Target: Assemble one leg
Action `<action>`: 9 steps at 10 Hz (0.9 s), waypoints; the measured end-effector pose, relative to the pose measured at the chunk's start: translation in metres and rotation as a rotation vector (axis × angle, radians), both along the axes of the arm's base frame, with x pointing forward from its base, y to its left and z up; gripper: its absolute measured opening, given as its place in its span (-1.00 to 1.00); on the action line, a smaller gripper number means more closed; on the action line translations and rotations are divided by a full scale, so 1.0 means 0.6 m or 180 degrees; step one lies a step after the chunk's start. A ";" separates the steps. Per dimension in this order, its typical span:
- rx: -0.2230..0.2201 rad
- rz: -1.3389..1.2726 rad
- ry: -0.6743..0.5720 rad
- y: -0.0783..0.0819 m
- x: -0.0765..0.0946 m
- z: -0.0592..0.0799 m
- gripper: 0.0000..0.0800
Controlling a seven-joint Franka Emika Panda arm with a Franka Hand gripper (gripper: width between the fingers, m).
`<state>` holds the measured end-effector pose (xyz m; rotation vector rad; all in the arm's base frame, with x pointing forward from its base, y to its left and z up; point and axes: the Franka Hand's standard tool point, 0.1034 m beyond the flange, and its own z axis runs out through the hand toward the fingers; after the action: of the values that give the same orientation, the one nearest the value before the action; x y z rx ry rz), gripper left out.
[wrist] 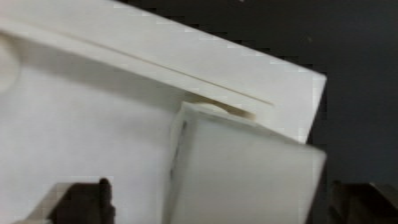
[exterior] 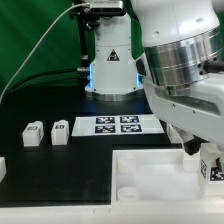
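My gripper (wrist: 222, 205) is opening around a white leg (wrist: 240, 165), which is still between the two dark fingers (wrist: 86, 200). The leg's far end sits at a round corner socket (wrist: 224, 106) of the large white panel (wrist: 107, 110). In the exterior view the gripper (exterior: 203, 160) is around this leg (exterior: 211, 170), marker face showing, over the panel's (exterior: 150, 178) corner at the exterior view's right. Two more legs (exterior: 33, 133) (exterior: 60, 131) lie on their sides on the black table at the exterior view's left. Part of another one (exterior: 2, 168) shows at the left edge.
The marker board (exterior: 118, 124) lies flat behind the panel, mid-table. The arm's base column (exterior: 110, 60) stands at the back, with cables running off to the exterior view's left. The arm's bulky white wrist (exterior: 185, 60) fills the upper right.
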<state>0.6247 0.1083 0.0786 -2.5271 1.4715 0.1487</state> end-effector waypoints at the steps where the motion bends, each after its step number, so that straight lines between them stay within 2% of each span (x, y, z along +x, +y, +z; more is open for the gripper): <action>1: -0.0097 0.0579 -0.0137 0.005 0.002 0.003 0.60; 4: -0.0118 0.1501 -0.0340 -0.001 0.002 0.000 0.62; 7: -0.0393 0.3175 -0.0537 0.010 0.003 0.002 0.62; 8: -0.0384 0.3129 -0.0531 0.012 0.002 0.002 0.62; 9: -0.0386 0.3007 -0.0508 0.011 0.002 0.002 0.34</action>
<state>0.6261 0.1150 0.0796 -3.0187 0.1438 -0.0059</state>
